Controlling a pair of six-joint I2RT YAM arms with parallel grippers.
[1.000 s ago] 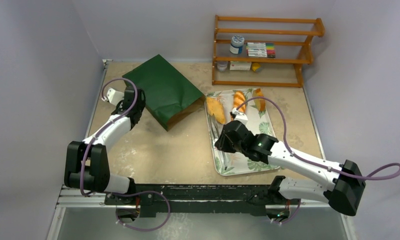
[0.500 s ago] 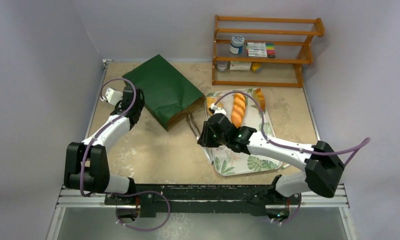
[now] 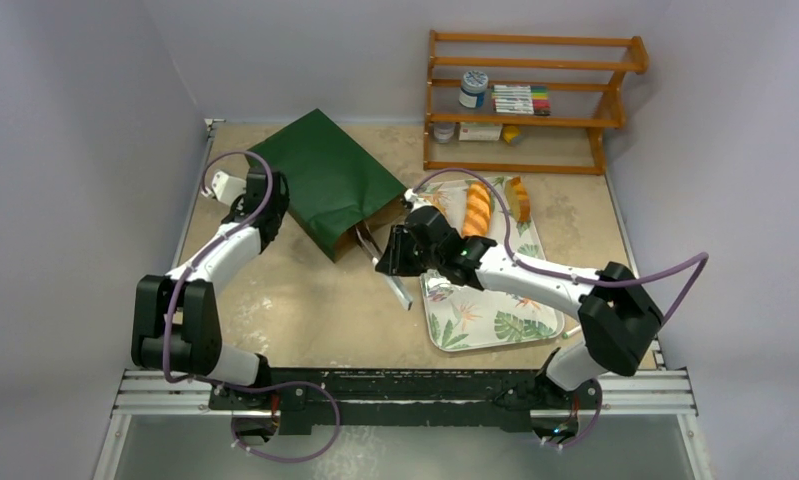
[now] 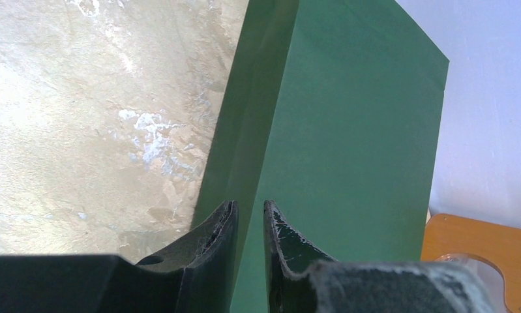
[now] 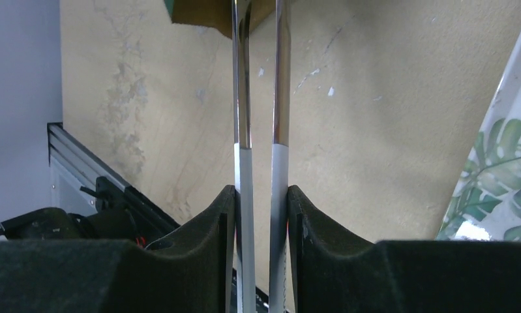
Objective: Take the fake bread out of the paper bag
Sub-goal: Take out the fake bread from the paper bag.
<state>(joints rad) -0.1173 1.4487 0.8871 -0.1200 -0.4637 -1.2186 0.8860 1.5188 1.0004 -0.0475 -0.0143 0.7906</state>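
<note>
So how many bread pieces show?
2: a long loaf at the tray's far end, a smaller piece beside it. Others may hide under the right arm or in the bag.

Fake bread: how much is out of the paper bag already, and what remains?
Done: at least two bread pieces lie on the tray. In hand: the left gripper is empty, just over the paper bag; the right gripper holds tongs at its mouth. Left: whatever remains inside, which is hidden.

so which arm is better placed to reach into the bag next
Right. The right claw holds the tongs, whose tips point at the paper bag and its open brown mouth. The left claw hovers empty by the bag's edge at the far closed end, so it likely serves better as the anchor.
</note>
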